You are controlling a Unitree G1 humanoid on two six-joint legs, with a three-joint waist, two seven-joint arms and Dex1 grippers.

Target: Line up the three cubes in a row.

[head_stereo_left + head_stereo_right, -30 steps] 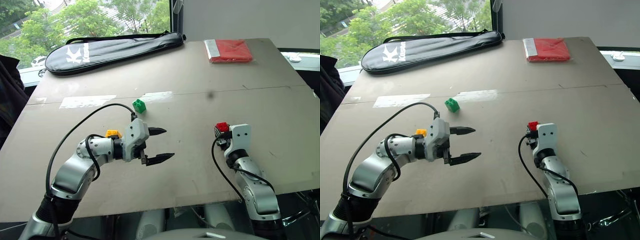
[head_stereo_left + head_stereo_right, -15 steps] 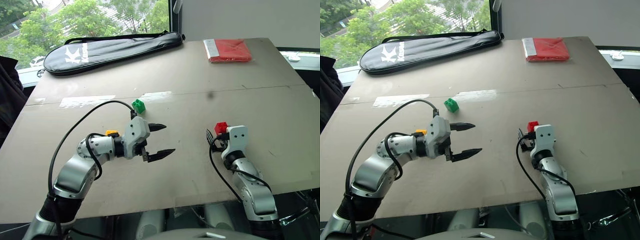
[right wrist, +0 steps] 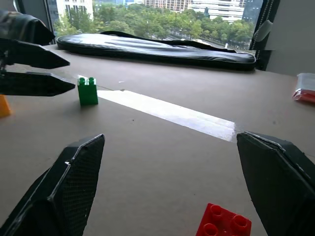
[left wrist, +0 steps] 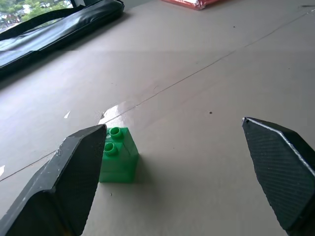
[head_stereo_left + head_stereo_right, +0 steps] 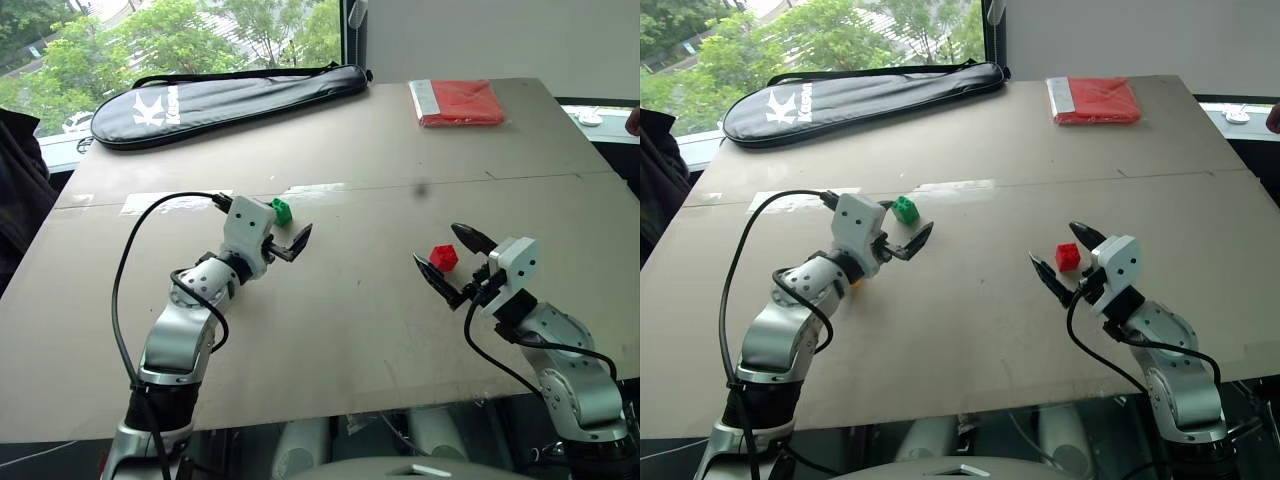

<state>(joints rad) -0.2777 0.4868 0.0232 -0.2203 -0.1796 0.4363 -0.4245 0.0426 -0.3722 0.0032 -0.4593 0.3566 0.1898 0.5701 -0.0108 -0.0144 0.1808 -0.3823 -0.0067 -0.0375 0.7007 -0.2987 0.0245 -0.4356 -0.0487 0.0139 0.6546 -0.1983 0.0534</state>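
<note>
Right gripper (image 5: 447, 262) has released red cube (image 5: 444, 257), now open astride it. Left gripper (image 5: 290, 240) moved up beside green cube (image 5: 281, 211), open. Yellow cube (image 3: 4, 105) near left arm. Cubes: 3.

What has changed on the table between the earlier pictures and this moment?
The right gripper has let go of the red cube, which now sits on the table between its open fingers. The left gripper, open as before, has swung toward the green cube. The green cube, the black bag and the red packet have not moved. The yellow cube is near the left gripper.
</note>
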